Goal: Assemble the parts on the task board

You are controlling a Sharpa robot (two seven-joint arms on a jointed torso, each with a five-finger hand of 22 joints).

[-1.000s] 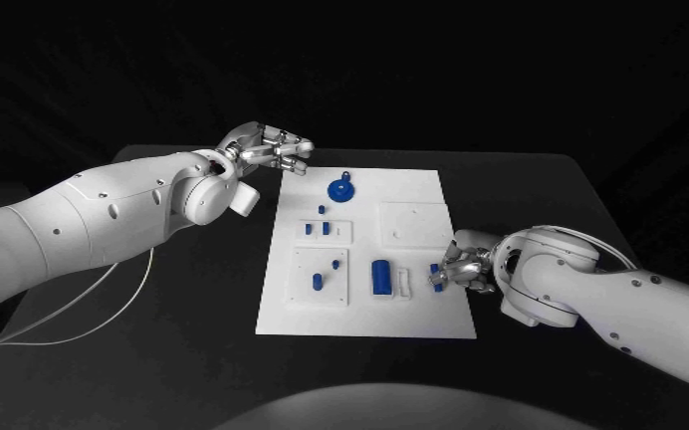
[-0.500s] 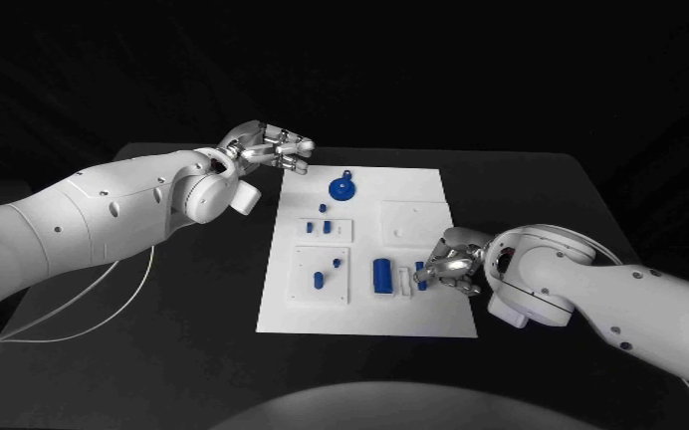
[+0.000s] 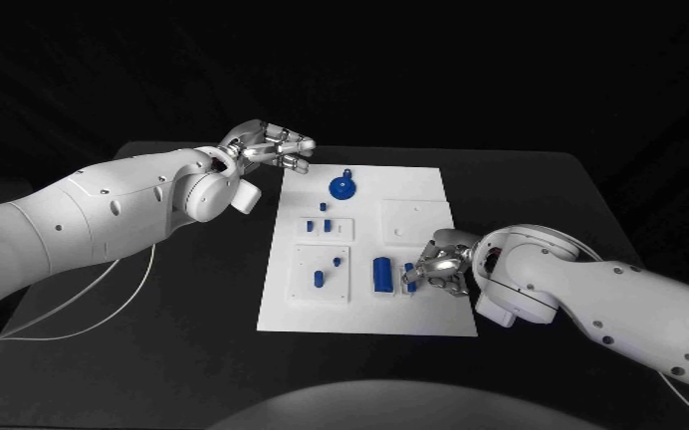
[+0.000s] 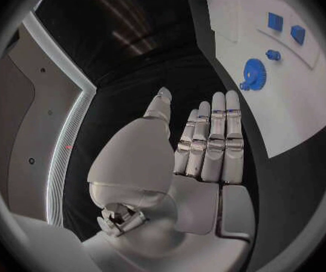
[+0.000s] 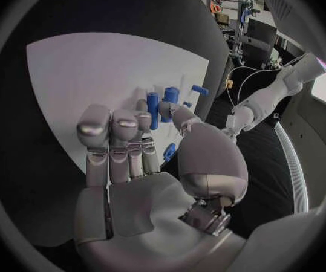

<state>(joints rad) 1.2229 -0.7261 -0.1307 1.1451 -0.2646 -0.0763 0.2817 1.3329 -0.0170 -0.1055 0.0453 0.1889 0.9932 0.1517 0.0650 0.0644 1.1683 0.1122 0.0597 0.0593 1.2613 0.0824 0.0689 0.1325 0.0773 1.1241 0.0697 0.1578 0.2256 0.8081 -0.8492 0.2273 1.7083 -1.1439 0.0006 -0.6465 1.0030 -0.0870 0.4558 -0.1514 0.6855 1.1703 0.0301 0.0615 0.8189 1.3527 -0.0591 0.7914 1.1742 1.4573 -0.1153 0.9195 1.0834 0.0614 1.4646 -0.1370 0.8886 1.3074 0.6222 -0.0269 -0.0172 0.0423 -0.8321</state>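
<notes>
Nearest, the right robot hand (image 3: 438, 269) hangs low over the near right part of the task board (image 3: 431, 186), fingers curled in toward a small blue part (image 3: 411, 276) just right of the tall blue block (image 3: 380, 273). In the right wrist view a blue peg (image 5: 153, 107) stands at the fingertips (image 5: 144, 122), but whether it is pinched or only touched I cannot tell. Judging from the task, the step is seating this piece: best keep it upright, line it up over its slot and press straight down without knocking the block beside it. The slot itself is hidden under the hand.

Farther along the board stand several small blue pegs, then a blue gear (image 3: 342, 189) near the far edge. Beyond the far left corner of the board, the left robot hand (image 3: 272, 147) hovers over the black desk (image 3: 187, 301), fingers straight and side by side, holding nothing.
</notes>
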